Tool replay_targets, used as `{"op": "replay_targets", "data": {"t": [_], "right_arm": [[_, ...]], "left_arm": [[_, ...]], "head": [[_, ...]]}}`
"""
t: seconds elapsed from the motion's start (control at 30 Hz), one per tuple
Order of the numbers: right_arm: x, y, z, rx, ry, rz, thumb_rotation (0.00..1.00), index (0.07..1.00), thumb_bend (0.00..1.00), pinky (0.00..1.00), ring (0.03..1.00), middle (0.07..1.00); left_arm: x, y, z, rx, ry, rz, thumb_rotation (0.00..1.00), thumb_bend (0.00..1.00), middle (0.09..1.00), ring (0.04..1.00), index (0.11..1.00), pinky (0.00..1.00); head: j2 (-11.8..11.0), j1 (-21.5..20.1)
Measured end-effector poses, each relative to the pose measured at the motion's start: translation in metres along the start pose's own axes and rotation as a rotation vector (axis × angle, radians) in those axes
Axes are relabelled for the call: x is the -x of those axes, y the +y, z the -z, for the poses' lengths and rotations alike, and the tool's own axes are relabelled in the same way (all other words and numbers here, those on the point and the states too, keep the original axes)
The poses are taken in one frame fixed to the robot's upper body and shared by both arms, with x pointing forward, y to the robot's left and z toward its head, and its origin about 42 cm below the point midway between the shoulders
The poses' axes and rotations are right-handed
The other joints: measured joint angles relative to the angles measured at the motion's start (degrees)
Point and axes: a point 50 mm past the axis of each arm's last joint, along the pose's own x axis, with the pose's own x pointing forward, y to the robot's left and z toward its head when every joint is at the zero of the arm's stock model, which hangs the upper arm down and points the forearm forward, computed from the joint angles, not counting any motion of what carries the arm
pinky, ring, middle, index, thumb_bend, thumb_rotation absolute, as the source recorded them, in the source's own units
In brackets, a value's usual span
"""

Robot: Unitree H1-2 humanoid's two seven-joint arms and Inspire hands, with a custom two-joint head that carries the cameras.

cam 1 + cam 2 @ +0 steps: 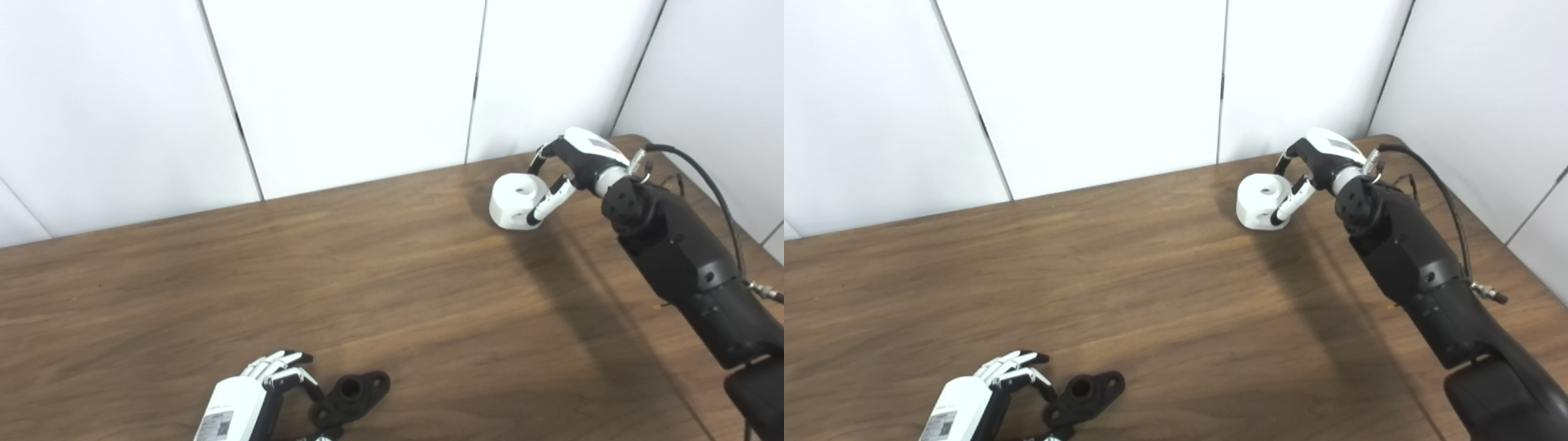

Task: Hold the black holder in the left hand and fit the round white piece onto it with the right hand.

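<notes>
The black holder (350, 397) lies flat on the wooden table (392, 275) near its front edge, with a round socket in its middle; it also shows in the right eye view (1084, 395). My left hand (269, 383) is right beside the holder's left end, fingers bent, holding that end between finger and thumb. The round white piece (513, 201) rests on the table at the far right, with a hole in its top. My right hand (566, 168) is closing around it, fingers behind it and thumb against its near side.
White wall panels (343, 92) stand right behind the table's far edge. The table's right edge runs close beside my right arm (680, 257). A black cable (716, 190) loops off the right forearm.
</notes>
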Motion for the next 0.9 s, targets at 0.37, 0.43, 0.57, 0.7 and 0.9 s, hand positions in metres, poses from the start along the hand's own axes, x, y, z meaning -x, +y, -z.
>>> {"op": "replay_targets", "data": {"t": [0.37, 0.43, 0.57, 0.7, 0.9], "right_arm": [[0.001, 0.001, 0.001, 0.005, -0.01, 0.015, 0.14, 0.486, 0.53, 0.88, 0.967, 0.845], [0.003, 0.002, 0.0, 0.006, -0.017, 0.017, 0.14, 0.485, 0.53, 0.88, 0.967, 0.845], [0.017, -0.001, -0.013, 0.011, -0.081, 0.021, 0.14, 0.486, 0.53, 0.93, 0.979, 0.85], [0.035, -0.015, -0.034, 0.026, -0.178, 0.041, 0.14, 0.485, 0.53, 0.96, 0.979, 0.849], [0.063, -0.035, -0.061, 0.066, -0.292, 0.046, 0.14, 0.485, 0.53, 0.95, 0.975, 0.853]], "left_arm": [[-0.001, -0.001, -0.001, 0.002, 0.0, -0.001, 0.04, 0.52, 0.795, 0.845, 0.488, 0.83], [-0.001, -0.001, -0.001, 0.002, 0.001, -0.001, 0.04, 0.52, 0.793, 0.844, 0.488, 0.83], [-0.002, -0.002, -0.004, 0.004, 0.007, -0.003, 0.04, 0.52, 0.793, 0.845, 0.488, 0.82], [-0.005, -0.003, -0.007, 0.006, 0.008, -0.007, 0.04, 0.52, 0.788, 0.837, 0.488, 0.81], [-0.009, -0.005, -0.012, -0.004, 0.012, -0.01, 0.05, 0.52, 0.791, 0.836, 0.488, 0.81]], "head": [[0.26, 0.96], [0.44, 1.31], [0.79, 2.11], [1.49, 3.69], [2.37, 5.79]]}}
